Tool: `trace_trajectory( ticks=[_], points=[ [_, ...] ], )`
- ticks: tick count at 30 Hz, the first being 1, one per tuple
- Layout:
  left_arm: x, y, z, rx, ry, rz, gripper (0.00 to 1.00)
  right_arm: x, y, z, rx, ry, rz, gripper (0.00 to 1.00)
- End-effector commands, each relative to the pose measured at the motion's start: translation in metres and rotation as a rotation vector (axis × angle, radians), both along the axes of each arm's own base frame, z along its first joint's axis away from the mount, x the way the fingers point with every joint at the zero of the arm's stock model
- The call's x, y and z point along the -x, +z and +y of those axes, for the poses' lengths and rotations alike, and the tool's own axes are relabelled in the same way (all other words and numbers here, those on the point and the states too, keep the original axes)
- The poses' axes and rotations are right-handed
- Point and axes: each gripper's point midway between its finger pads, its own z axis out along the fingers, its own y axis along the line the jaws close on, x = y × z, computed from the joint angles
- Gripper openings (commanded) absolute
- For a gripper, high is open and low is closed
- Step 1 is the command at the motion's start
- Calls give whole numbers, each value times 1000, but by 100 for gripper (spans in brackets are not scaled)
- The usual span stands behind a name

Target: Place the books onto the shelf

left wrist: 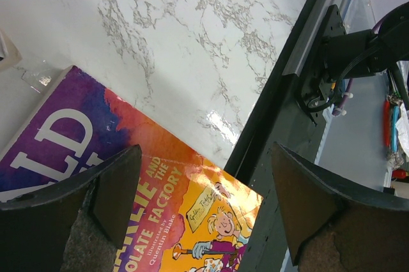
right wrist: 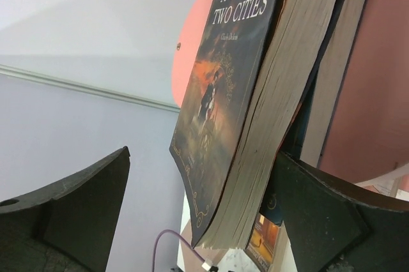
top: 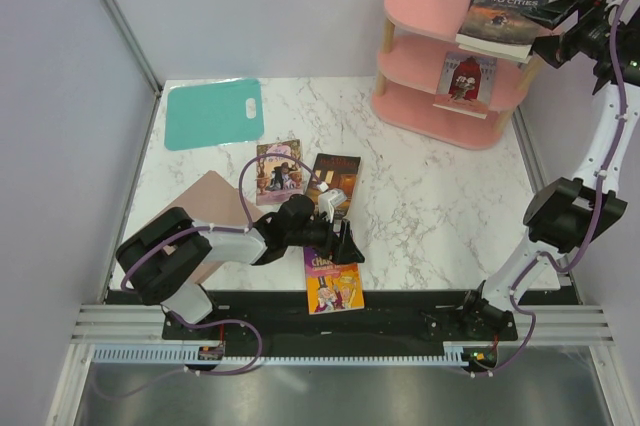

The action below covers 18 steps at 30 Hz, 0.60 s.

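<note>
Shelf (top: 430,56): stands at the far right corner of the bench (top: 430,206), pink, three boards.

"A Tale of Two Cities" (top: 505,11): lies cover up on the shelf's top board, at the end nearest the right arm, and juts past the rim.

Second book (top: 468,78): lies flat on the shelf's middle board, cover up.

Right pincer (right wrist: 201,176): hangs released at the shelf's top board, jaws spread wide to either side of "A Tale of Two Cities". In the wrist view one finger (right wrist: 77,208) stands clear of the cover; cannot tell whether the other touches the page edge.

Roald Dahl book (top: 335,286): lies flat, well apart from the shelf, at the bench's near edge.

Left pincer (top: 345,241): hovers released right over the Roald Dahl book, far from the shelf, jaws wide with nothing between.

Pink-purple book (top: 278,171) and brown book (top: 335,181): lie side by side, well apart from the shelf, a little closer to it than the Roald Dahl book.

Teal mat (top: 213,111): lies level with the shelf on the far side from it.

Cardboard sheet (top: 205,211): lies farthest from the shelf, partly under the left arm.
</note>
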Motion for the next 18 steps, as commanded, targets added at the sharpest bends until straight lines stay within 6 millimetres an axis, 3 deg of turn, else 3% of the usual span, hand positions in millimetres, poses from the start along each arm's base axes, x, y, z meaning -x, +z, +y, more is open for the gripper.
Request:
trace_trajectory(
  ticks=[1, 8, 18],
  points=[
    [-5, 5, -6, 7, 3, -35, 88, 9, 8, -14, 45, -69, -15, 98],
    [-4, 5, -7, 9, -2, -35, 88, 21, 5, -38, 97, -175, 19, 98],
    [-3, 4, -8, 5, -6, -34, 88, 32, 19, -39, 186, -218, -9, 97]
  ],
)
